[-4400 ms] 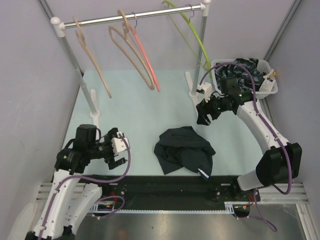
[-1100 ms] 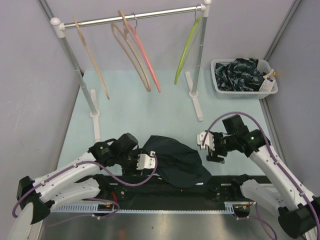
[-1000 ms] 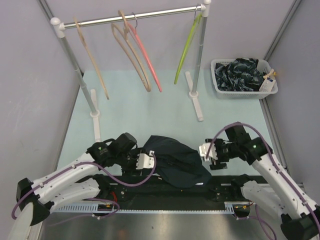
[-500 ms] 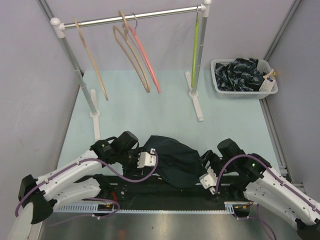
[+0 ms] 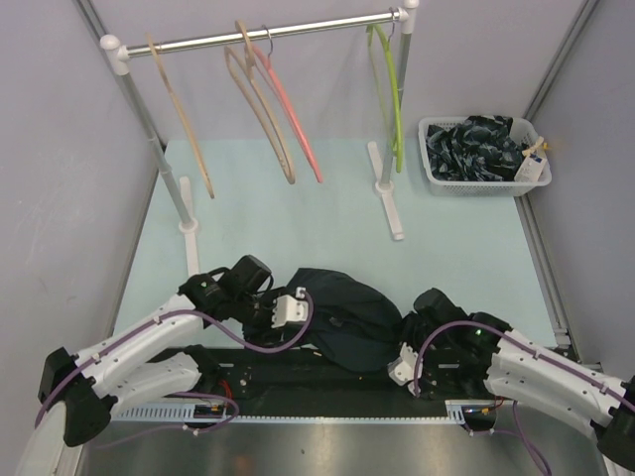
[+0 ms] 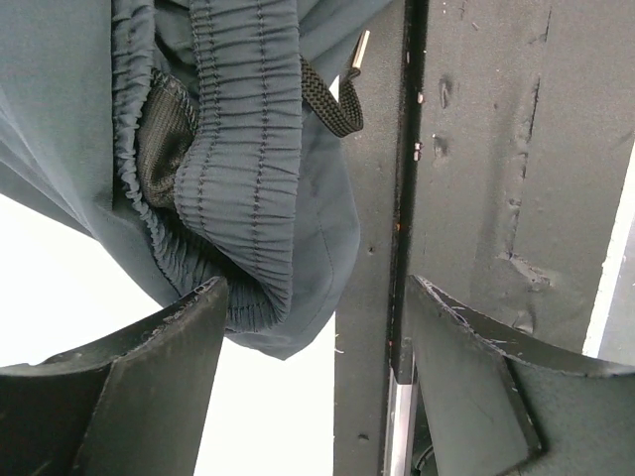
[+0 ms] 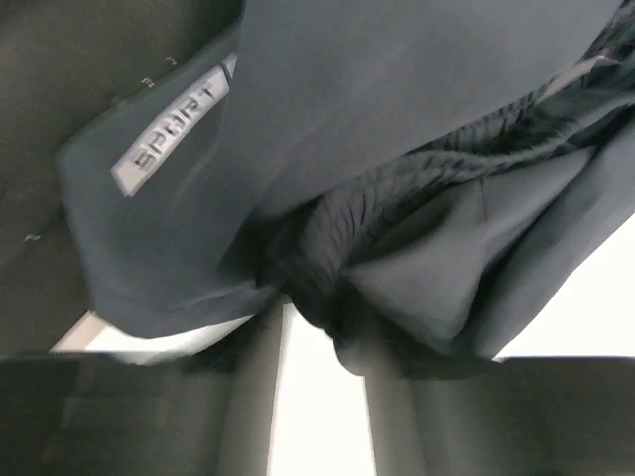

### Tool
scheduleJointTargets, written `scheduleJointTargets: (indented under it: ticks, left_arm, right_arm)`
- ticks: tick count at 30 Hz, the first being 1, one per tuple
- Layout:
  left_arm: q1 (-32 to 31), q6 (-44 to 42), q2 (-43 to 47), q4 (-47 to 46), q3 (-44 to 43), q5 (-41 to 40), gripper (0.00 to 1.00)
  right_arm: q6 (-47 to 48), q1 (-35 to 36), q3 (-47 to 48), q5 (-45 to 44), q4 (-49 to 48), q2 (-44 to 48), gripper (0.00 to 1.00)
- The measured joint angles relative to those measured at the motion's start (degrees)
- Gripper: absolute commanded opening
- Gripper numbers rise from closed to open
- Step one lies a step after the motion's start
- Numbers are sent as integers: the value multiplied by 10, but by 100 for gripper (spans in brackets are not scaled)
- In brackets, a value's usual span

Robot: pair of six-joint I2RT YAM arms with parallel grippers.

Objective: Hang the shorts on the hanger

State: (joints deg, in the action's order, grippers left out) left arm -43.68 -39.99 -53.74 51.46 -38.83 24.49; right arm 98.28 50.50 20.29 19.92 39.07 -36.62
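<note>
shorts (image 6: 238,149) edge seemingly within left claw (image 6: 313,297)

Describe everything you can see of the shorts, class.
The shorts are dark navy, thin smooth fabric, with a ribbed elastic waistband, a black drawstring and a grey SPORT label. They lie crumpled at the table's near edge, partly over the black rail. The open left hand straddles the waistband's edge; the right hand meets a bunched fold.

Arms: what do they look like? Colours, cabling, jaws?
Left arm and right arm: white shell links, black joint housings, a purple cable looping along each. White block at each wrist. Jaws are matte black, wedge-shaped, with scuffed edges in the left wrist view.
</note>
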Motion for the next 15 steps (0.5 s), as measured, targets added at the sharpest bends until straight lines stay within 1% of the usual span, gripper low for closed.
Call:
scheduleJointTargets:
  ticks: [1,4,6,8,13,15]
  left_arm:
    - [2,0,0,0,0,0,76]
    - [8,-1,1,0,0,0,77]
    - [14,-1,4,0,0,-1,77]
    - [21,-1,9,0,0,-2,77]
    - [30,-1,32,-7,0,-6,76]
    - [30,-1,36,-15,0,-10,76]
  right_arm:
    - [2,0,-9,-9,-16,-2,0]
    - [-17,2,-17,-30,-47,-2,0]
    - [-52,7,-3,-42,-51,1,0]
    - [-90,11,24,-54,-49,3,0]
    - [-217,15,149,-72,-40,17,0]
    - [-252,15,177,-73,-42,28,0]
